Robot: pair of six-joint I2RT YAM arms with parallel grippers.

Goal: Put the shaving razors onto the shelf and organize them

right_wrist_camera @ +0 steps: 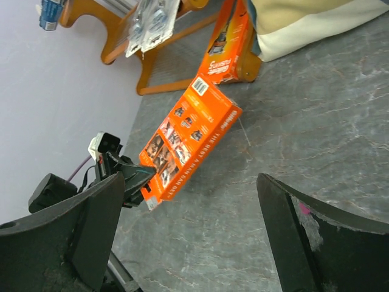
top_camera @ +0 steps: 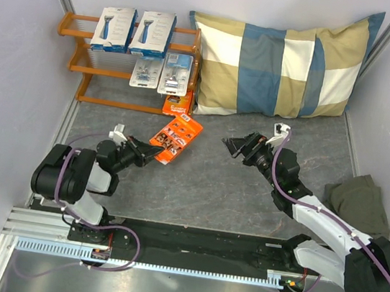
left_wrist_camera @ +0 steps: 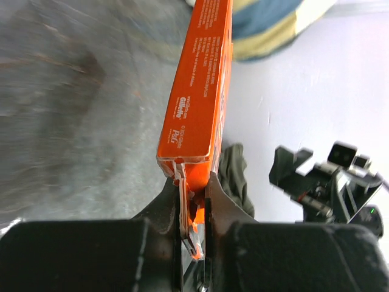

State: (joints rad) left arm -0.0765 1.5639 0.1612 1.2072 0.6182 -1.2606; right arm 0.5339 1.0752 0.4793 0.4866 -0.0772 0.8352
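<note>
Four packs already sit on the shelf: two white boxes on the top tier and two blister packs on the middle one. The left fingers are clamped on the bottom edge of one orange pack, which is held roughly flat above the tabletop, in front of the shelf's right end. A second orange pack leans at that end beside the pillow; whether it rests on the lowest tier or on the tabletop I cannot tell. The step in hand looks like the carry of the last pack. The next move likely calls for a forward reach to the bottom tier, with the pack turned to slip under the middle rods. Room is tight there: the leaning pack and the shelf's foot crowd the right end, while the tier's left side looks free. The right fingers are spread wide, holding nothing, well apart from the pack.
</note>
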